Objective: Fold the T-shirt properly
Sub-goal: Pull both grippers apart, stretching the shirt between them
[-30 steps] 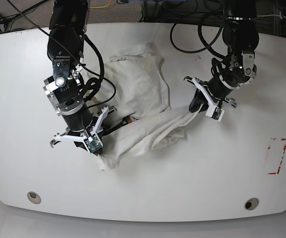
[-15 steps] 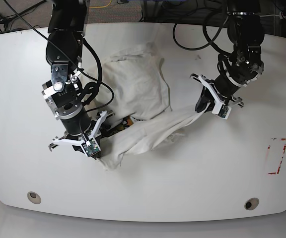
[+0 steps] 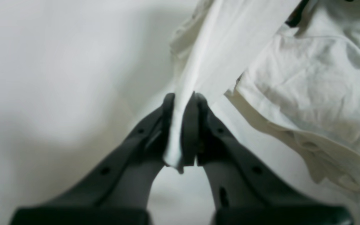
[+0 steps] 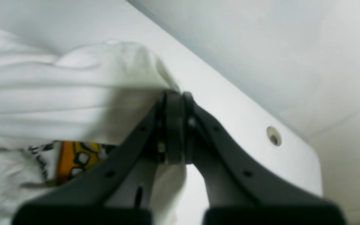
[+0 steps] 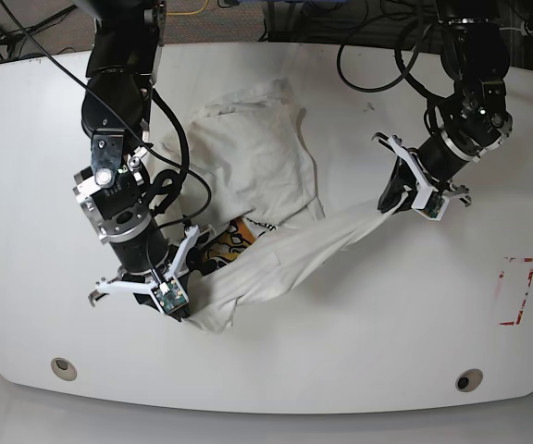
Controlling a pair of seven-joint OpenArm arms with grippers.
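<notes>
End effectors: two, each gripping the shirt point(image 5: 285, 257) at a separate point.
Left end effector point(image 3: 184, 125): closed, fingertips pinching a narrow gathered end of cloth; a short tail of fabric passes between the fingers and protrudes beyond them.
Right end effector point(image 4: 180, 125): closed, fingertips together on the edge of the shirt; cloth hangs below the grip, beside the fingers.
Shirt, location: on and above the counter point(image 5: 368, 351), spanning the gap between the two arms.
Shirt, gripped section: drawn out in a band running diagonally from one end effector to the other, with long creases along its length; narrow at the left grip, broader toward the right.
Shirt, remainder: lying wrinkled on the counter on the far side of the band, partly behind the right arm in the base view.
Shirt, colour: off-white.
Print point(image 5: 230, 240): orange and black with white, exposed between the band and the rest of the cloth, near the right end effector; partly covered by fabric, design not fully legible.
Counter: white surface, two round holes near its front corners, one point(image 5: 63, 369) on the right arm's side and one point(image 5: 469, 380) on the left arm's side.
Marking point(image 5: 516, 291): red, broken rectangular outline on the counter, left arm's side, well apart from the shirt.
</notes>
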